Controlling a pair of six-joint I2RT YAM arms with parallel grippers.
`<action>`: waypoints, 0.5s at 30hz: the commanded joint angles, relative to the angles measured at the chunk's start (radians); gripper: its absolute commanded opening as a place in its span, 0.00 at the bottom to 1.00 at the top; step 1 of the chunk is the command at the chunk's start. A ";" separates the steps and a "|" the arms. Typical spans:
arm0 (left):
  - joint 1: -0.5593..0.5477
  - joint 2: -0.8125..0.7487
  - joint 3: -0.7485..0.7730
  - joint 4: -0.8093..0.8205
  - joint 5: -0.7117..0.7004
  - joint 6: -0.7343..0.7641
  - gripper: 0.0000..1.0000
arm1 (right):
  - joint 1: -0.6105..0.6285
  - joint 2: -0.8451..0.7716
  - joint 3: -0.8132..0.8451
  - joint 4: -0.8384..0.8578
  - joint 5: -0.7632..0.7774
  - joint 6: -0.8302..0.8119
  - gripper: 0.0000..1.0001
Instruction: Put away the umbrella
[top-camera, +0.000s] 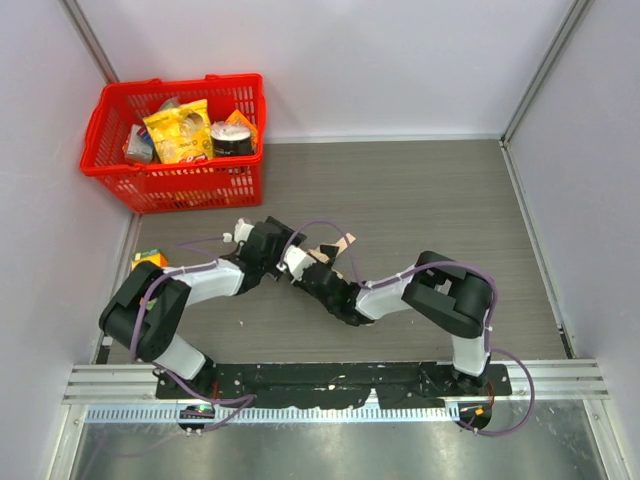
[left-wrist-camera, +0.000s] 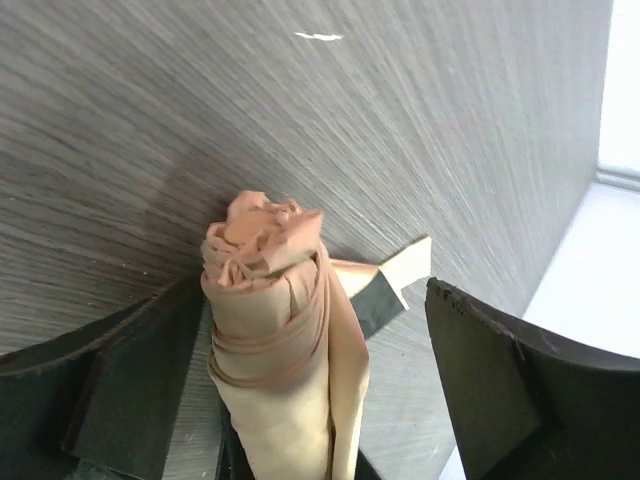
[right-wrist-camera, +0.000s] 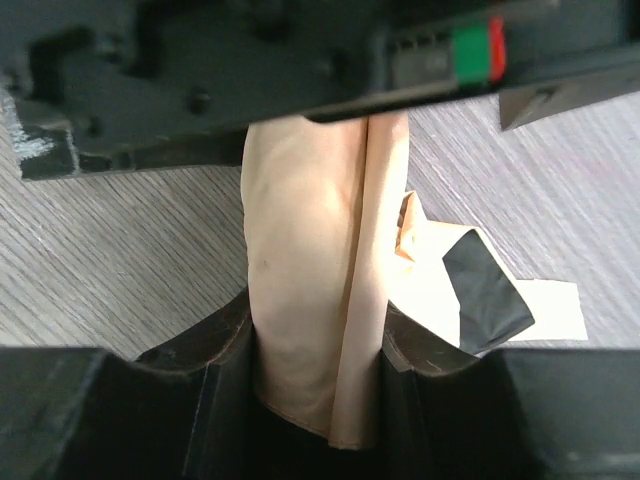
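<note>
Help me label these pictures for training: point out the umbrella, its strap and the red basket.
umbrella (left-wrist-camera: 285, 340), left wrist view, on the rolled canopy fabric
strap (right-wrist-camera: 487, 292), right wrist view, on its black patch
red basket (top-camera: 190, 188), top external view, on its front wall

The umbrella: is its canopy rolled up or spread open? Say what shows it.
Rolled up: the umbrella fabric is wound into a tight roll, but its strap lies loose to one side.
</note>
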 joint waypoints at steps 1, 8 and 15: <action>0.018 -0.033 -0.124 0.175 -0.027 0.066 1.00 | -0.033 0.018 -0.078 -0.190 -0.241 0.126 0.01; 0.099 -0.067 -0.290 0.512 0.079 0.097 1.00 | -0.142 -0.003 -0.125 -0.163 -0.529 0.220 0.01; 0.168 0.109 -0.425 1.078 0.324 0.027 1.00 | -0.300 0.036 -0.133 -0.133 -0.828 0.381 0.01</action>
